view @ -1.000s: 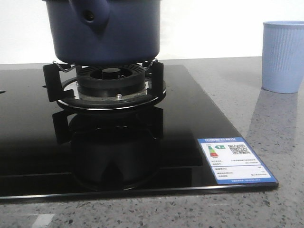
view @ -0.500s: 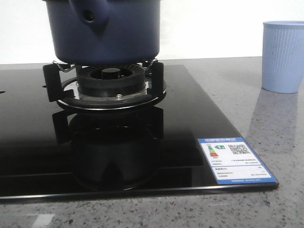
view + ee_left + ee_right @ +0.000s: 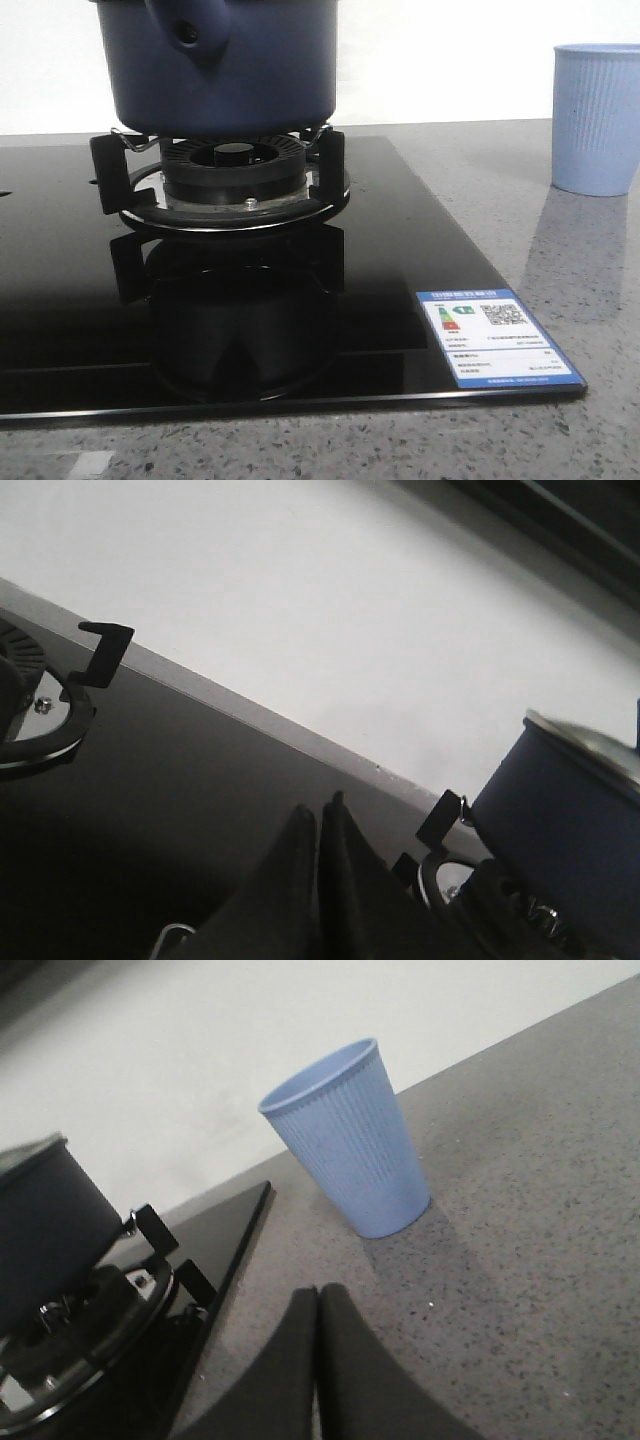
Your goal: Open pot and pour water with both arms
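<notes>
At the near edge of the grey speckled desk point(image 3: 560, 440) lies the front of a black glass stove point(image 3: 380, 270), with a blue-bordered label point(image 3: 497, 337) stuck on its corner at about 4 o'clock in the front view. Farther back, at 11 o'clock, the pot point(image 3: 225, 65) sits on the burner point(image 3: 232, 175), its handle stub facing the camera; neither arm shows in this view. Beyond the stove's edge, at 2 o'clock, a pale blue cup point(image 3: 595, 118) stands upright on the desk, well apart from the pot.

In the left wrist view, the left tool point(image 3: 320, 825) is closed, its two dark fingers pressed together with nothing between them, held over the black glass. The pot point(image 3: 560, 830) is ahead of it at roughly 2 o'clock, near but apart.

In the right wrist view, the right tool point(image 3: 317, 1310) is likewise closed and empty, above the desk. The cup point(image 3: 350, 1140) stands just ahead at 12 o'clock, while the pot point(image 3: 45, 1230) is off at 10 o'clock.
</notes>
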